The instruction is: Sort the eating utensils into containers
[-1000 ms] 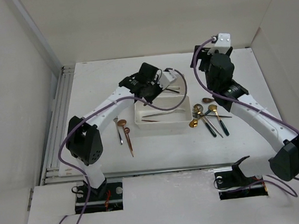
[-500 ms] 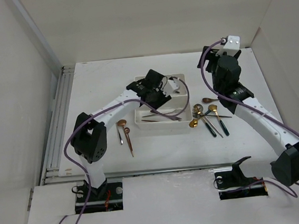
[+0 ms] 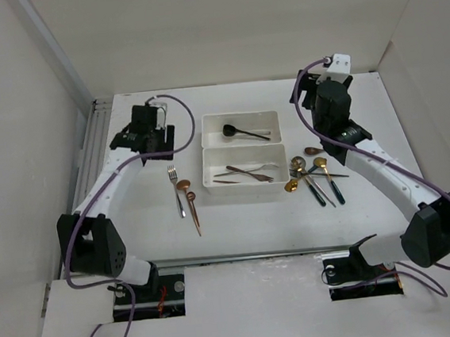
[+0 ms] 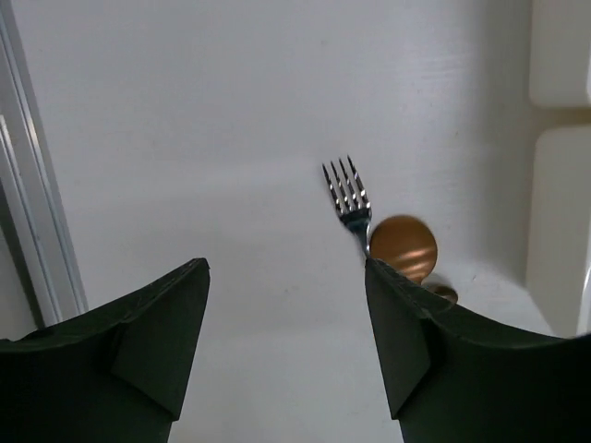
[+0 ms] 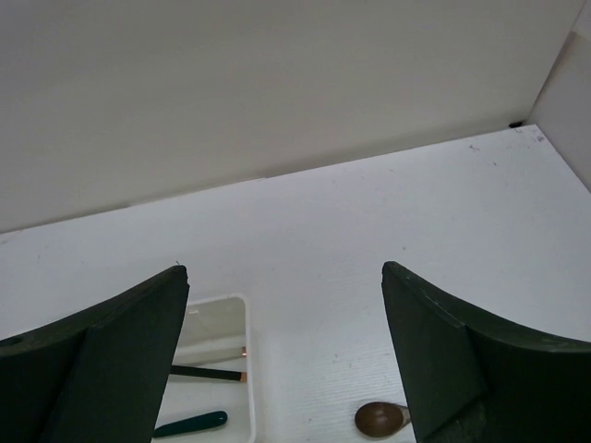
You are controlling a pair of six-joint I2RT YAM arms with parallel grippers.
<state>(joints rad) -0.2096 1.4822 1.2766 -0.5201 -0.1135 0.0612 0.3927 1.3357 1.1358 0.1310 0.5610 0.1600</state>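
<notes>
The left gripper (image 4: 286,277) hung spread and empty near the silver fork (image 4: 347,192), which lay just left of the nearer tray (image 3: 243,194). It looked thin, stiff and slippery, probably best pinched mid-handle.

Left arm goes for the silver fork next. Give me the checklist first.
1. Left gripper open and empty: ok.
2. Fork visible in the left wrist view, ahead of the gripper: ok.
3. Fork centred in the gripper's opening: not ok, it lies off to one side.
4. Fork free of neighbours: not ok, copper spoon lies against its neck.
5. Right gripper out of the way: ok, open, empty, beyond the trays.
6. Whether the fork belongs in the near tray or far tray: cannot tell.
</notes>
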